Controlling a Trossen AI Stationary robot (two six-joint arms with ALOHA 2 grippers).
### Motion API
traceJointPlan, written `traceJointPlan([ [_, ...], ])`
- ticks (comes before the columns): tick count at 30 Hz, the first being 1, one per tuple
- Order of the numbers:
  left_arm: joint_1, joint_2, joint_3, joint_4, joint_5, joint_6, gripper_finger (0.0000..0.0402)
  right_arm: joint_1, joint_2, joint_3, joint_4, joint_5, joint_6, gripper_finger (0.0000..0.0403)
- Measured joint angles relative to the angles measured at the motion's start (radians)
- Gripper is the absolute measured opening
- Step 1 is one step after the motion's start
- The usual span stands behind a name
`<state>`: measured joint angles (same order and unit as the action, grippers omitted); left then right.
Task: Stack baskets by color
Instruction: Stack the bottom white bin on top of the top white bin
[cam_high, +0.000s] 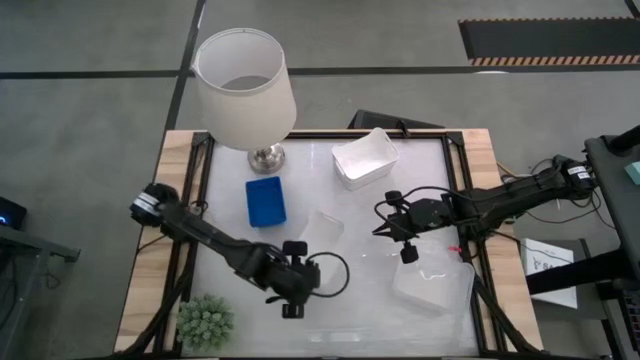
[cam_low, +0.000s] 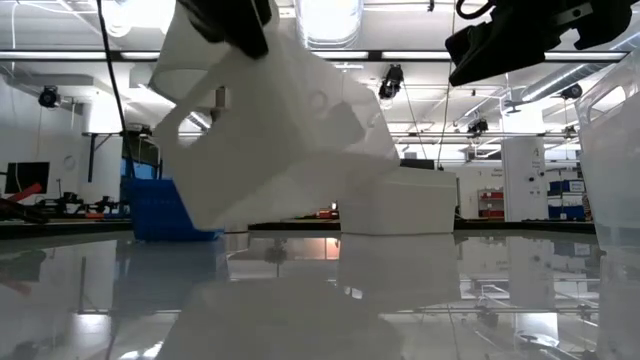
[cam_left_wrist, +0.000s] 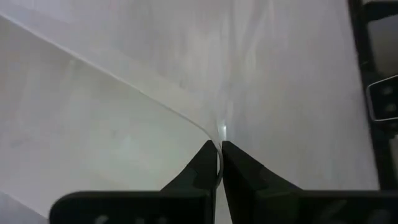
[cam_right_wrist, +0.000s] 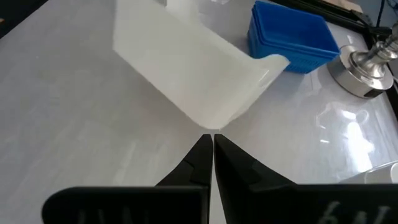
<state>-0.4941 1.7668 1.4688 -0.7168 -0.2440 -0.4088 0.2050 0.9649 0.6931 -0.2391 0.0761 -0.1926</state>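
Left gripper (cam_left_wrist: 219, 149) pinches rim of tilted translucent clear plastic basket (cam_high: 322, 226).
Second clear basket (cam_high: 432, 285) lies rightward, nearer the right gripper (cam_high: 408, 252), pressed together, empty.

A blue basket (cam_high: 266, 201) lies flat near the table's left-back part. A white basket (cam_high: 364, 159) sits upright near the back edge. One clear basket (cam_high: 320, 229) is tilted at the table's middle; another clear basket (cam_high: 432, 286) rests near the front-right corner.
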Motion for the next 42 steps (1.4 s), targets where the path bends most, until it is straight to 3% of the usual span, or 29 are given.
traceJointPlan([
  [15,0.012,0.076,-0.013,0.028,0.002,0.0,0.0,0.0,0.0,-0.002,0.005,-0.055,0.054,0.0016],
  [25,0.016,0.076,-0.022,0.035,0.003,0.002,0.0057,0.0,0.039,-0.002,0.027,-0.058,0.115,0.0105],
  [29,0.016,0.076,-0.023,0.027,-0.001,0.006,0.0077,0.0,0.115,0.0,0.083,-0.065,0.117,0.014],
  [33,0.014,0.058,-0.024,-0.006,-0.003,0.008,0.0082,0.0,0.223,0.029,0.175,-0.138,0.098,0.0164],
  [36,-0.007,0.025,-0.03,0.006,-0.075,0.037,0.0082,0.0,0.306,0.09,0.195,-0.145,0.057,0.0173],
  [42,-0.073,-0.052,-0.108,0.109,-0.347,0.109,0.0081,0.0,0.479,0.229,0.192,-0.192,-0.034,0.0175],
])
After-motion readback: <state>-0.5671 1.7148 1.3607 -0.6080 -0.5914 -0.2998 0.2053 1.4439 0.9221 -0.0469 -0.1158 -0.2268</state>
